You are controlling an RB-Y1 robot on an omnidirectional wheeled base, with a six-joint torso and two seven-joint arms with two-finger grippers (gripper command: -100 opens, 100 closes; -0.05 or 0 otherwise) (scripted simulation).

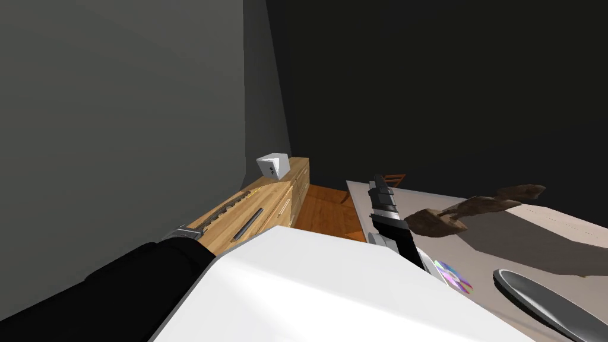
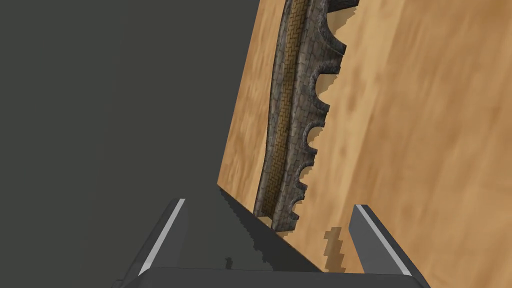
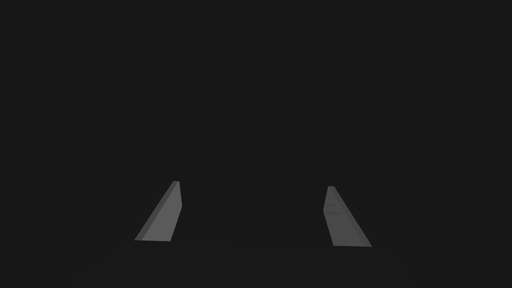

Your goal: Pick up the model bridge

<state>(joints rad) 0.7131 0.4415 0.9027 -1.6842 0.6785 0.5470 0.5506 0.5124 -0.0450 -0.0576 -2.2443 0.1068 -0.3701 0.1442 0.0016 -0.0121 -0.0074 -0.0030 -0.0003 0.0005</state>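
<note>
Left pincer (image 2: pixel 268 204) open, empty. Model bridge (image 1: pixel 221 212), lower left in head view, lies lengthwise straight ahead of it.

model bridge (image 2: pixel 287 125) — grey stone blocks, tan brick deck | cabinet (image 2: pixel 425 150) — light wood grain | box (image 1: pixel 273 165) white | wall (image 1: pixel 119 119) grey

You're in a home, dining-room corner. Evidence: wooden sideboard (image 1: pixel 273 199) with drawers along a grey wall (image 1: pixel 119 119), model bridge (image 2: pixel 287 125) lying on top; wood-plank floor (image 1: pixel 323 215); table (image 1: pixel 552 228) carrying a grey plate (image 1: pixel 534 297); wooden chair (image 1: pixel 395 178) at its far end.
</note>
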